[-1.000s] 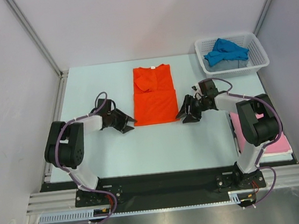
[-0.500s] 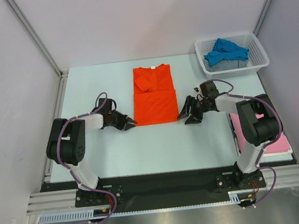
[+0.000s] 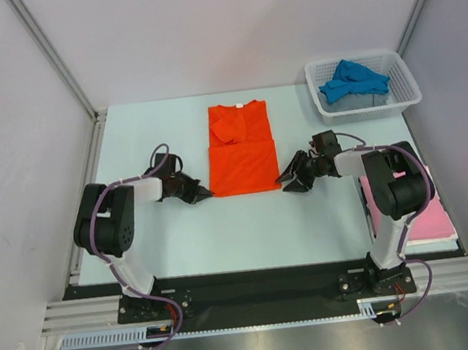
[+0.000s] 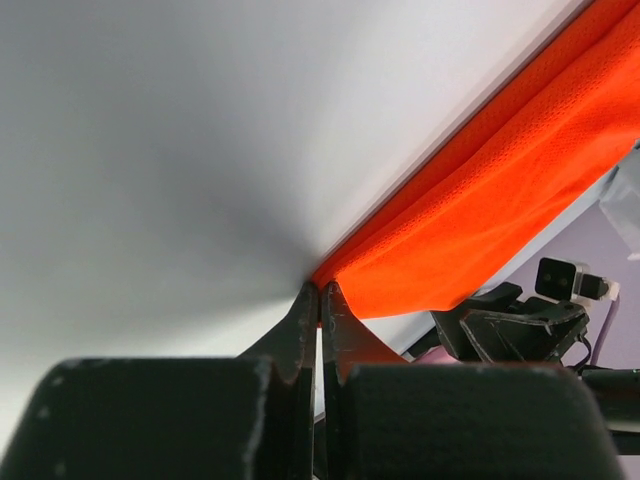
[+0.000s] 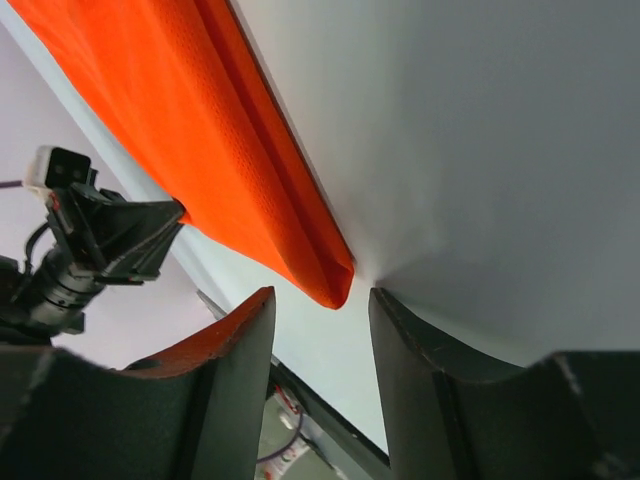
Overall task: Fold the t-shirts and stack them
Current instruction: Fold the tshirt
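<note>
Surface: a pale blue-white table [image 3: 224,235], matt and plain.
Room: grey-lilac walls [image 3: 225,24] are joined by aluminium rails [image 3: 52,60].
Orange-red t-shirt [image 3: 239,149]: laid folded as a flat rectangle at the table's centre, collar toward 12 o'clock.
Blue t-shirt [image 3: 354,78]: bunched in the white mesh basket [image 3: 362,108] at 2 o'clock.
Pink t-shirt [image 3: 429,220]: laid flat at 4 o'clock, partly hidden by the right arm.
Left gripper [image 3: 205,193]: closed tight, its tips touching the shirt's 7 o'clock corner; whether cloth is pinched cannot be told.
Right gripper [image 3: 290,181]: jaws parted, nothing held, the 5 o'clock corner just ahead of the gap.
</note>
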`<state>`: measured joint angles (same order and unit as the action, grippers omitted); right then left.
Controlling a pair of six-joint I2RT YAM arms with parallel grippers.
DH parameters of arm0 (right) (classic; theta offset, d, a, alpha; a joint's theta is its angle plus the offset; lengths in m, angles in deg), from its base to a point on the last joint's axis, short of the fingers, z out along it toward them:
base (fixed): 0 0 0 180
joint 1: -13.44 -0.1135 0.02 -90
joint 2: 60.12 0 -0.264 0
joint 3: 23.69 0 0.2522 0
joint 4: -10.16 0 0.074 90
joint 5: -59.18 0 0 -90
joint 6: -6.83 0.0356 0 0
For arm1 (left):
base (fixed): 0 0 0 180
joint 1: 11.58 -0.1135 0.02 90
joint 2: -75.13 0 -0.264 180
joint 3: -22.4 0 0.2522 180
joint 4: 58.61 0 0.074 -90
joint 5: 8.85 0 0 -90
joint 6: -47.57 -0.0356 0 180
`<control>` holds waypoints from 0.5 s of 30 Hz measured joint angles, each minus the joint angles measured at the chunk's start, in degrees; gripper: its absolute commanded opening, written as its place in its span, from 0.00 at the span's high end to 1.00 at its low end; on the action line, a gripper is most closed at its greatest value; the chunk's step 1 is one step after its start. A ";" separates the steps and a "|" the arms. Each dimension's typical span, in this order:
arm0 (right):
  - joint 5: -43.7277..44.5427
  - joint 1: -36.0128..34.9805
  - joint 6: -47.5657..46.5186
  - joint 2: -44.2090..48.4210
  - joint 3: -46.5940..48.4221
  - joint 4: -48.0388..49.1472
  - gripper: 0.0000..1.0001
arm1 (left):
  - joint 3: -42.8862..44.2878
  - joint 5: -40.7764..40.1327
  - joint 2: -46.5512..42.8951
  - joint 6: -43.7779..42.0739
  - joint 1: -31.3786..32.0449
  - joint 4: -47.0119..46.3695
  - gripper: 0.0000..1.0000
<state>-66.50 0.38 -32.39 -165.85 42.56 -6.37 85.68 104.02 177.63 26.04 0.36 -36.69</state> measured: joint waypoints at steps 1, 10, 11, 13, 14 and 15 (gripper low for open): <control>0.24 0.11 0.90 -0.13 -0.09 0.44 0.53 | -0.02 0.02 0.00 0.00 0.00 -0.07 1.00; 0.61 0.20 5.57 -0.63 -1.29 2.82 0.60 | -0.02 0.07 0.00 -0.61 0.04 -0.22 1.00; 0.59 0.20 5.84 -0.72 -1.38 3.06 0.65 | -0.02 0.07 0.00 -0.63 0.07 -0.22 1.00; 0.81 0.20 6.10 -1.07 -1.66 4.02 0.72 | -0.02 0.07 -0.02 -1.03 0.11 -0.31 1.00; 0.72 0.22 6.16 -1.42 -1.70 4.39 0.80 | -0.02 0.04 -0.02 -1.09 0.15 -0.33 1.00; 0.68 0.22 6.12 -1.73 -1.73 4.76 0.82 | -0.04 0.02 -0.07 -1.20 0.17 -0.37 1.00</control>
<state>-65.82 0.59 -26.27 -167.58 40.84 -1.61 85.64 104.04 177.56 24.84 0.54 -37.06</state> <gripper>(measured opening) 0.252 0.011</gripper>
